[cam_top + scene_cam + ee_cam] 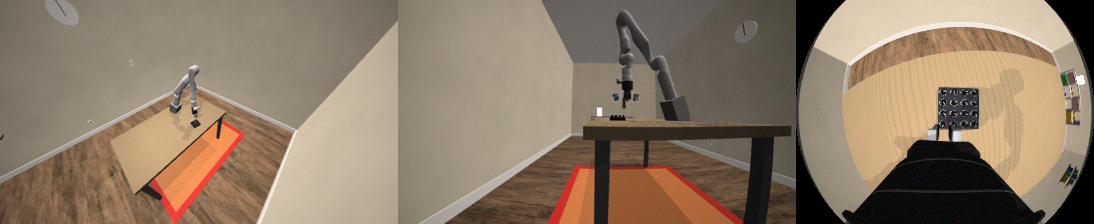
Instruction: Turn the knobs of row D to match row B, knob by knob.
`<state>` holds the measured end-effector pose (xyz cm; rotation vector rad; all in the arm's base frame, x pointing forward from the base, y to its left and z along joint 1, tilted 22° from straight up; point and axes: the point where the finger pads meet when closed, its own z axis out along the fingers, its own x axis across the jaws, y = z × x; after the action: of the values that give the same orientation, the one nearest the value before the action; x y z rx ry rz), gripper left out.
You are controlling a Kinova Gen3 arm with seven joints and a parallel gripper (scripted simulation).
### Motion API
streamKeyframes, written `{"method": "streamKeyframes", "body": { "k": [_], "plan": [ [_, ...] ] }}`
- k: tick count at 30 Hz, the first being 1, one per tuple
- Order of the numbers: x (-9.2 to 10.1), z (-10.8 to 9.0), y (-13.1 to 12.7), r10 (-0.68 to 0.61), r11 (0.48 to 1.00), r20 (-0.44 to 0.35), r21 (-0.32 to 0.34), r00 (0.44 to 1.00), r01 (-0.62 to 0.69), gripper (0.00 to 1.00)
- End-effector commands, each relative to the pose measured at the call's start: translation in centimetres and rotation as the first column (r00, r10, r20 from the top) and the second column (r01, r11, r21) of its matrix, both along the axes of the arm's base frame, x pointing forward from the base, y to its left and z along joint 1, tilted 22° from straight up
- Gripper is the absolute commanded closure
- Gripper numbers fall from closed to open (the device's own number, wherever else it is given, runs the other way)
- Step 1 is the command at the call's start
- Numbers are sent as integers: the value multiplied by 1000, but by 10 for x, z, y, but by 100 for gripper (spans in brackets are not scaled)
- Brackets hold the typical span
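Observation:
The black knob box stands flat on the table, with its knobs upward in a square grid. White marks show around the knobs in the wrist view, but printed names, the socket and exact pointing directions are too small to read. My gripper is partly open, with nothing between its fingers. It points down and hangs above the box, clear of the knobs. In the wrist view its fingertips appear at the box's lower edge, toward the left.
The wooden table carries the box and the arm's grey base. The arm's shadow falls across the table top. An orange rug with a red border lies on the floor.

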<state>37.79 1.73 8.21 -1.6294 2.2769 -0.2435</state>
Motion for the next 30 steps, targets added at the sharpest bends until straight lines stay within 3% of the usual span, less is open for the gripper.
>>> {"method": "streamKeyframes", "body": {
  "k": [1,30],
  "plan": [
    [0,1,0,-9,1000,5,6,1000,9,54],
    [4,-8,1,-11,1000,10,4,1000,11,54]
  ]
}}
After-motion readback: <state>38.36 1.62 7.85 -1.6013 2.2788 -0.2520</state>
